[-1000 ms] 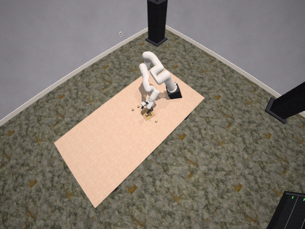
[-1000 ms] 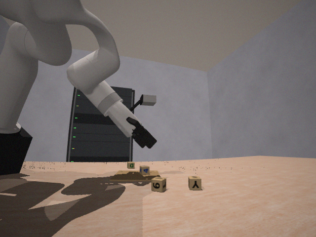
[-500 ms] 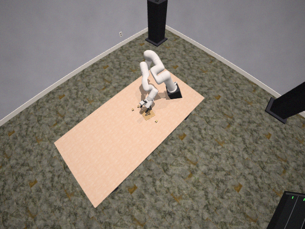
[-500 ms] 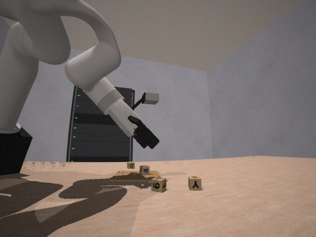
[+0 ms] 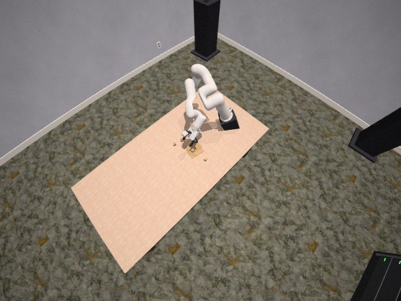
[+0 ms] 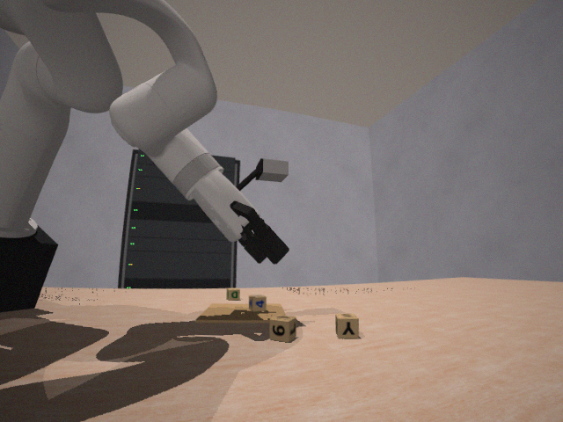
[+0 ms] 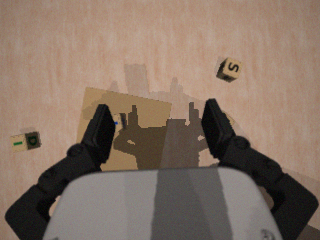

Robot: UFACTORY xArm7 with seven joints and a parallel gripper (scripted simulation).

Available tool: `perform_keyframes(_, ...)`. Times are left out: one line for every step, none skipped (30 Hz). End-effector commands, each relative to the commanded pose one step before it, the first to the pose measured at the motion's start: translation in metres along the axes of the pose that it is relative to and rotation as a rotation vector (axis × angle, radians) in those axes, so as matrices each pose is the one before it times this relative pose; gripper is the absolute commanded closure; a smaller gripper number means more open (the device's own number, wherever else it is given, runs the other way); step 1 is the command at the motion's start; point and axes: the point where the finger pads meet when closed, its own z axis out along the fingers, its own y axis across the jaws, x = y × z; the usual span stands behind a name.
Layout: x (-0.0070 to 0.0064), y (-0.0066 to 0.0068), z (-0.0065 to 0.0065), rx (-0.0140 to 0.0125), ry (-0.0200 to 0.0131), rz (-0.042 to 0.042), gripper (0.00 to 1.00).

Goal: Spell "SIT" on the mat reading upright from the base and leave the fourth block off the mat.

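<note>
Mat [image 7: 150, 112] lies under the wide-open end effector [image 7: 159, 131].

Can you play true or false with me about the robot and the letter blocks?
1. The gripper has its jaws wide open and holds nothing. True.
2. The mat lies on the floor. False: it lies on the table.
3. The block with an S on top sits on the mat. False: it is on the bare table, off to the side.
4. One block sits on the mat. True.
5. The gripper is touching the table. False: it hangs in the air above the mat.
</note>
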Motion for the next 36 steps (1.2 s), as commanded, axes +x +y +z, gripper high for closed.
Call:
perform_keyframes(0.00095,0.00105,-0.00122,0.00628,-0.00004,-0.00235,0.00)
perform_keyframes(0.00000,0.00000,0.00000,0.00000,0.00000,0.00000,0.00)
perform_keyframes(0.00000,0.00000,0.00000,0.00000,0.00000,0.00000,0.00)
perform_keyframes(0.00000,0.00000,0.00000,0.00000,0.00000,0.00000,0.00)
perform_keyframes(0.00000,0.00000,0.00000,0.00000,0.00000,0.00000,0.00)
perform_keyframes(0.00000,0.00000,0.00000,0.00000,0.00000,0.00000,0.00)
perform_keyframes(0.00258,0.02316,-0.00416,0.00115,-0.00070,0.00159,0.00)
perform_keyframes(0.00000,0.00000,0.00000,0.00000,0.00000,0.00000,0.00)
perform_keyframes(0.00000,0.00000,0.00000,0.00000,0.00000,0.00000,0.00)
perform_keyframes(0.00000,0.00000,0.00000,0.00000,0.00000,0.00000,0.00)
perform_keyframes(0.00000,0.00000,0.00000,0.00000,0.00000,0.00000,0.00)
perform_keyframes(0.00000,0.00000,0.00000,0.00000,0.00000,0.00000,0.00)
perform_keyframes(0.00000,0.00000,0.00000,0.00000,0.00000,0.00000,0.00)
perform_keyframes(0.00000,0.00000,0.00000,0.00000,0.00000,0.00000,0.00)
perform_keyframes(0.00000,0.00000,0.00000,0.00000,0.00000,0.00000,0.00)
perform_keyframes(0.00000,0.00000,0.00000,0.00000,0.00000,0.00000,0.00)
perform_keyframes(0.00000,0.00000,0.00000,0.00000,0.00000,0.00000,0.00)
perform_keyframes(0.00000,0.00000,0.00000,0.00000,0.00000,0.00000,0.00)
perform_keyframes(0.00000,0.00000,0.00000,0.00000,0.00000,0.00000,0.00)
perform_keyframes(0.00000,0.00000,0.00000,0.00000,0.00000,0.00000,0.00)
perform_keyframes(0.00000,0.00000,0.00000,0.00000,0.00000,0.00000,0.00)
perform_keyframes(0.00000,0.00000,0.00000,0.00000,0.00000,0.00000,0.00)
perform_keyframes(0.00377,0.02253,-0.00620,-0.00079,0.00478,0.00434,0.00)
perform_keyframes(0.00000,0.00000,0.00000,0.00000,0.00000,0.00000,0.00)
perform_keyframes(0.00000,0.00000,0.00000,0.00000,0.00000,0.00000,0.00)
perform_keyframes(0.00000,0.00000,0.00000,0.00000,0.00000,0.00000,0.00)
perform_keyframes(0.00000,0.00000,0.00000,0.00000,0.00000,0.00000,0.00)
perform_keyframes(0.00000,0.00000,0.00000,0.00000,0.00000,0.00000,0.00)
perform_keyframes(0.00000,0.00000,0.00000,0.00000,0.00000,0.00000,0.00)
perform_keyframes(0.00000,0.00000,0.00000,0.00000,0.00000,0.00000,0.00)
perform_keyframes(0.00000,0.00000,0.00000,0.00000,0.00000,0.00000,0.00)
perform_keyframes(0.00000,0.00000,0.00000,0.00000,0.00000,0.00000,0.00)
perform_keyframes(0.00000,0.00000,0.00000,0.00000,0.00000,0.00000,0.00)
perform_keyframes(0.00000,0.00000,0.00000,0.00000,0.00000,0.00000,0.00)
perform_keyframes(0.00440,0.01966,-0.00702,-0.00257,0.00855,0.00536,0.00)
perform_keyframes(0.00412,0.01501,-0.00630,-0.00332,0.00925,0.00473,0.00)
